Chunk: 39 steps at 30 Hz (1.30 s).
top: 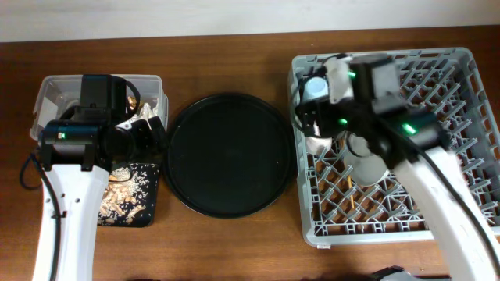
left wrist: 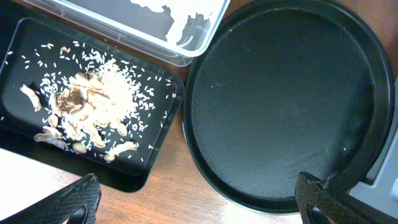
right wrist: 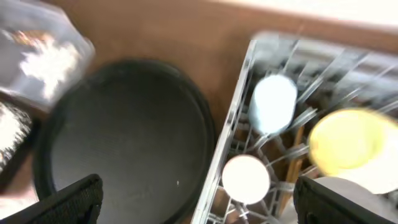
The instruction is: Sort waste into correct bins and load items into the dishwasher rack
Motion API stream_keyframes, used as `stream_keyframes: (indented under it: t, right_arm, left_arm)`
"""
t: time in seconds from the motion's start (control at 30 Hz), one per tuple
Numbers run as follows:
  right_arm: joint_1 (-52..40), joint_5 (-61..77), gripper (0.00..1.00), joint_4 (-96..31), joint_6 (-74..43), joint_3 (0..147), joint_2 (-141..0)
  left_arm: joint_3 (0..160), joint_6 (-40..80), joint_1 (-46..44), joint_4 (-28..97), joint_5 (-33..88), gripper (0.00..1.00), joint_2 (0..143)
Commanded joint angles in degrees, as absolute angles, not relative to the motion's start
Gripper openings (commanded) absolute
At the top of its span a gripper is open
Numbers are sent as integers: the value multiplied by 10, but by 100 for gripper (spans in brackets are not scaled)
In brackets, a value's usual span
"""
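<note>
- Step: judged as the close of loading. No waste or dish lies loose on the table, so both the sorting and the racking look done.
- Next move: judged as drawing the right arm back to the front of the rack while the left arm stays still, then checking the wood around the bins for stray grains.
- Left gripper (left wrist: 202, 202): fingers wide apart, holding nothing, above the gap between the tray and the round tray.
- Right gripper (right wrist: 202, 199): fingers wide apart, holding nothing, over the rack's left edge.
- Tub (top: 47, 86): holds the white tissue (left wrist: 186, 25) and a gold-brown wrapper (top: 131, 95).
- Tray (left wrist: 155, 140): holds the food scraps (left wrist: 87, 109), a heap of rice and beige pieces with grains scattered around it.
- Round tray (top: 230, 156): bare, lying between the bins and the rack.
- Rack (top: 461, 58): holds the blue cup (right wrist: 273, 102), a pale cup (right wrist: 245, 177) that is likely the pink one, the yellow bowl (right wrist: 345, 140), the plate (top: 367, 168), and a thin wooden stick (top: 351, 204) between the pegs, likely the chopsticks.
</note>
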<state>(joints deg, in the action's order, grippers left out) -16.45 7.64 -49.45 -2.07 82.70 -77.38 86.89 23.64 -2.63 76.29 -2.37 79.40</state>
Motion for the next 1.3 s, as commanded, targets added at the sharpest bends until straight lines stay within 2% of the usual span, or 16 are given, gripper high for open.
stream_keyframes:
  t: [0.0, 0.1, 0.2, 0.37, 0.47, 0.6, 0.67, 0.77, 0.87, 0.93, 1.03, 1.27]
  right_arm:
    - [-160, 53, 98, -482, -18, 837, -626]
    - [-157, -30, 98, -477, -18, 828, -493]
    - [-98, -27, 98, -477, -20, 766, -358]
    - [11, 58, 98, -419, -20, 506, -96]
    - [15, 126, 98, -359, -25, 345, -5]
    - [15, 148, 98, -133, -133, 158, -2]
    - [15, 144, 98, -19, -138, 88, -2]
    - [15, 124, 98, 70, -138, 24, -2]
    - [15, 114, 98, 32, -105, 3, -2]
    - [15, 114, 98, -37, -41, 3, -2]
    - [4, 107, 98, -37, 91, 3, -2]
    - [-5, 85, 98, -37, 51, 3, -2]
  left_arm:
    - [874, 235, -23, 762, -24, 99, 794]
    - [874, 235, -23, 762, -24, 99, 794]
    - [874, 235, -23, 762, -24, 99, 794]
    - [874, 235, -23, 762, -24, 99, 794]
    - [874, 236, -23, 762, -24, 99, 794]
    - [874, 236, -23, 761, -24, 99, 794]
    - [874, 235, -23, 762, -24, 99, 794]
    - [874, 236, -23, 761, -24, 99, 794]
    - [874, 236, -23, 762, -24, 99, 794]
    - [874, 235, -23, 762, -24, 99, 794]
    - [874, 235, -23, 762, -24, 99, 794]
    - [874, 235, -23, 762, -24, 99, 794]
